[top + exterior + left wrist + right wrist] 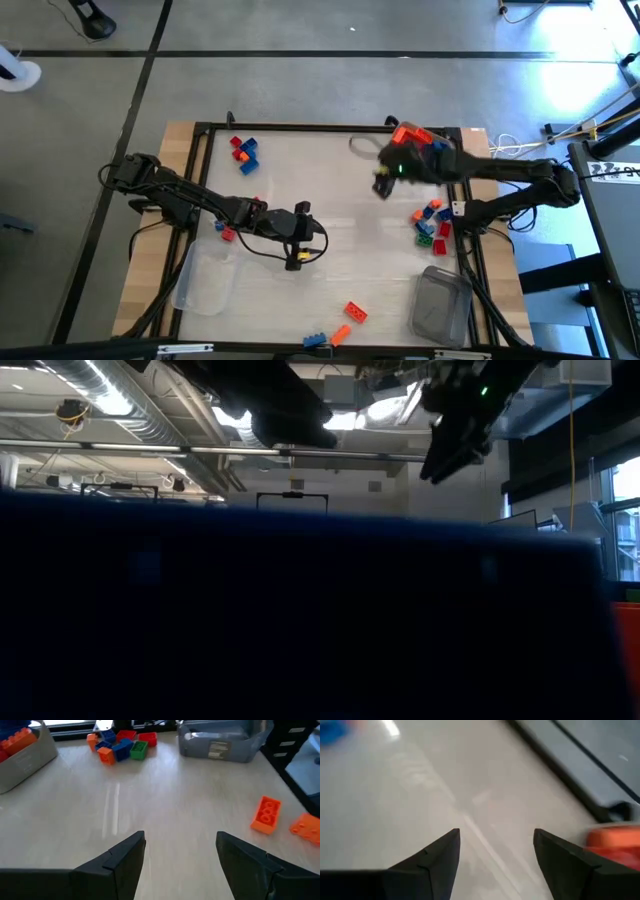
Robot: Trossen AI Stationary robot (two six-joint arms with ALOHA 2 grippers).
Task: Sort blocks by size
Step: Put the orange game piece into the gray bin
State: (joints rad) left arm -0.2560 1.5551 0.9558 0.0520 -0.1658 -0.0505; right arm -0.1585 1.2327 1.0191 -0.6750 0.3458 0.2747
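several loose groups of blocks lie on the table point(330, 215): a blue-and-red cluster point(243, 153) of about five near the far left, a mixed pile point(431, 222) of roughly seven on the right, an orange block point(355, 312) with two more beside it at the near edge, and a red one point(227, 234) by the left arm. they look light, rigid and smooth – best pinched across flat sides, not studs. two clear tubs show, one point(207, 283) near left, one point(443, 304) near right. the left gripper point(298, 252) and right gripper point(385, 178) both hang spread wide, holding nothing – the right one blurred over the far centre.
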